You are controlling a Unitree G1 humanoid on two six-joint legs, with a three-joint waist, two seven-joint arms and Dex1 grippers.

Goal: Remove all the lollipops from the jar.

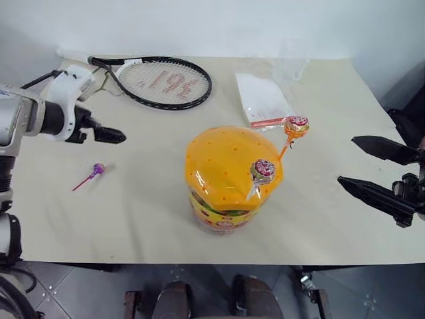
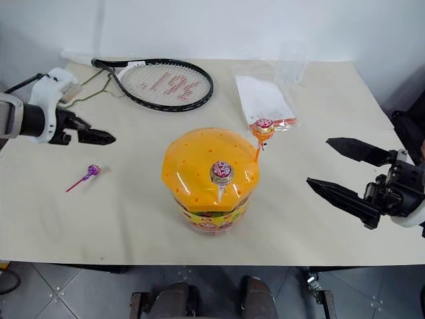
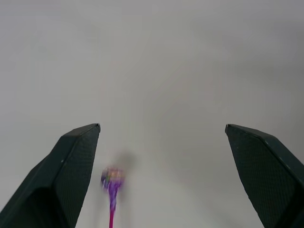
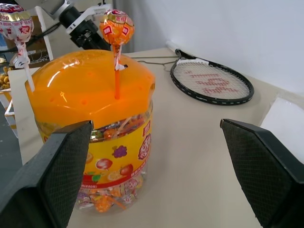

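Two lollipops [image 1: 296, 125] upright in jar [image 1: 229, 173] | purple-stick lollipop [image 1: 97, 169] on table [image 1: 133, 219]

Racket [image 1: 163, 82] strings carry a red printed logo, letters not legible. Jar [image 4: 102, 142] label shows fruit pictures and small print, unreadable. Lollipop [image 4: 117, 27] wrapper lettering is likewise indistinct.

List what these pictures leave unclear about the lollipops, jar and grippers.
- Purple lollipop: blurred in the left wrist view; wrapper print unreadable.
- Jar: its far side is hidden by its own dome; the base of the white-stick lollipop is lost in lid glare.
- Right gripper: wrist cut off by the frame edge.
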